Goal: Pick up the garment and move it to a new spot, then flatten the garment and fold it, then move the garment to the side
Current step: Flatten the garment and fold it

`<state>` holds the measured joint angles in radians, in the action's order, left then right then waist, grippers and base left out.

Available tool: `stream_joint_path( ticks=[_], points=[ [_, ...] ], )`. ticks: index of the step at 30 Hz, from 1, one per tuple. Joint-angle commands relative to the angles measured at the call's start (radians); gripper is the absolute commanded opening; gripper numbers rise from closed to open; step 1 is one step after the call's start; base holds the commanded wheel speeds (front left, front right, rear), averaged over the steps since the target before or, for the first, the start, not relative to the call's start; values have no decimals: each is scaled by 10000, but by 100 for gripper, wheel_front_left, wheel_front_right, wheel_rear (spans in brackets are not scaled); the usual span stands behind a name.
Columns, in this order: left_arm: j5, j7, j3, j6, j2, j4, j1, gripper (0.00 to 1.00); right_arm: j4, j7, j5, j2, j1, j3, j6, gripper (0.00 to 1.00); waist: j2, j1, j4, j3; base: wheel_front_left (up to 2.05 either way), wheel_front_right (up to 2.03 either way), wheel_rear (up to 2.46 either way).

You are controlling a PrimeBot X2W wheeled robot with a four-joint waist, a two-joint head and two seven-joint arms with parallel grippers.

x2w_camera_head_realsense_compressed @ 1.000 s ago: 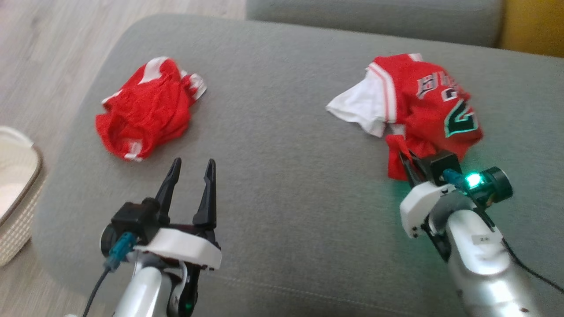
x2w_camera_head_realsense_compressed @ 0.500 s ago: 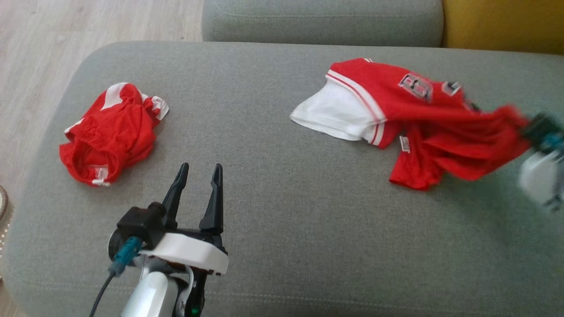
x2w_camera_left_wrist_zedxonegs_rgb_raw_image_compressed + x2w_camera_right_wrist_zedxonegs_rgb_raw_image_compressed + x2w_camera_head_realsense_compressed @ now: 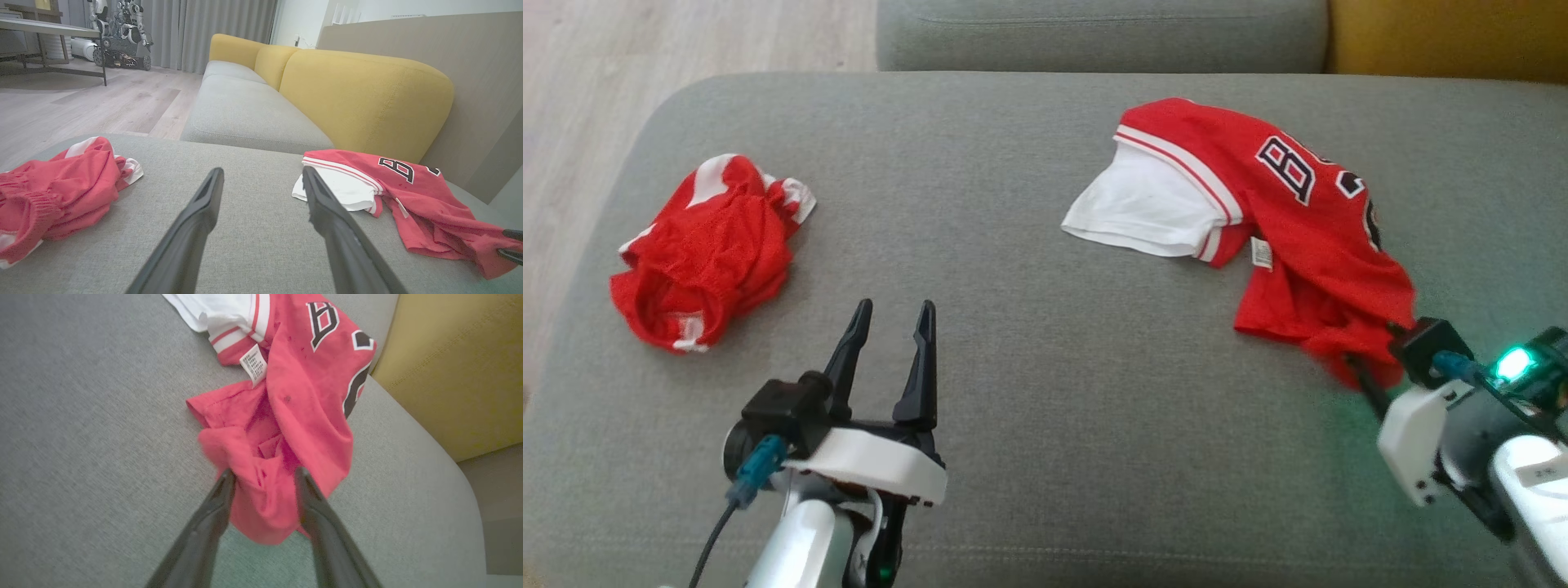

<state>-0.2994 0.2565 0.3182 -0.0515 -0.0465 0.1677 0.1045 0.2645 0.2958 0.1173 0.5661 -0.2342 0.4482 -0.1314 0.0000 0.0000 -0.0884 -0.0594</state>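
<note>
Hovering at 7 o'clock in the head view, the left gripper (image 3: pixel 895 304) holds its jaws open and empty just above the grey sofa seat (image 3: pixel 1013 327). At 4 o'clock the right gripper (image 3: pixel 264 473) has its two fingers partly spread, with a bunched red hem of the jersey (image 3: pixel 1298 220) wadded between them and touching both. Whether the jaws actually pinch the cloth cannot be told. From that hem the jersey runs away toward 1 o'clock and lies loosely spread on the seat's right half, black-and-white lettering facing up. A white care label (image 3: pixel 254 363) shows at a fold, and a white panel (image 3: pixel 1143 204) sticks out on the jersey's 9 o'clock side. Well apart from it, at 9 o'clock on the seat's left half, sits a crumpled pair of red shorts (image 3: pixel 707 253) with white trim. Farther off, a yellow backrest (image 3: pixel 367 94) rises behind the jersey at 2 o'clock, a second grey seat cushion (image 3: pixel 1094 33) lies at 12 o'clock, and the wooden floor (image 3: pixel 605 65) shows at 11 o'clock.
</note>
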Motion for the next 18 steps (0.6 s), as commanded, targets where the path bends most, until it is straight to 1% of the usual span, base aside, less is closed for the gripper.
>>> stream_joint_path(
  ticks=[1, 3, 6, 10, 14, 16, 18],
  points=[
    [100, 53, -350, 62, -38, -282, 504, 100, -403, -165, -140, -74, -138, -387, 7, 100, 0, 0, 124, -7, 0, 0, 0],
    [141, 53, -380, 92, -37, -266, 515, 100, -572, -368, -365, -649, 55, -925, 7, 100, 0, 0, 267, -3, 0, 0, 0],
    [172, 53, -403, 116, -37, -269, 520, 100, -1043, -741, -527, -1696, 367, -1819, 7, 100, 0, 0, 486, -15, 0, 0, 0],
    [199, 53, -440, 160, -37, -271, 543, 100, -1777, -1489, -758, -3133, 697, -3026, 7, 100, 0, 0, 804, -63, 0, 0, 0],
    [215, 53, -480, 197, -37, -293, 597, 100, -2334, -2253, -1135, -4443, 1111, -3972, 7, 100, 0, 0, 1125, -148, 0, 0, 0],
    [208, 53, -498, 210, -37, -290, 631, 100, -2380, -2536, -1053, -4887, 1408, -4415, 7, 100, 0, 0, 1255, -188, 0, 0, 0],
    [191, 53, -531, 204, -37, -286, 652, 100, -2296, -2747, -1018, -5075, 1725, -4571, 7, 100, 0, 0, 1401, -239, 0, 0, 0]
  ],
)
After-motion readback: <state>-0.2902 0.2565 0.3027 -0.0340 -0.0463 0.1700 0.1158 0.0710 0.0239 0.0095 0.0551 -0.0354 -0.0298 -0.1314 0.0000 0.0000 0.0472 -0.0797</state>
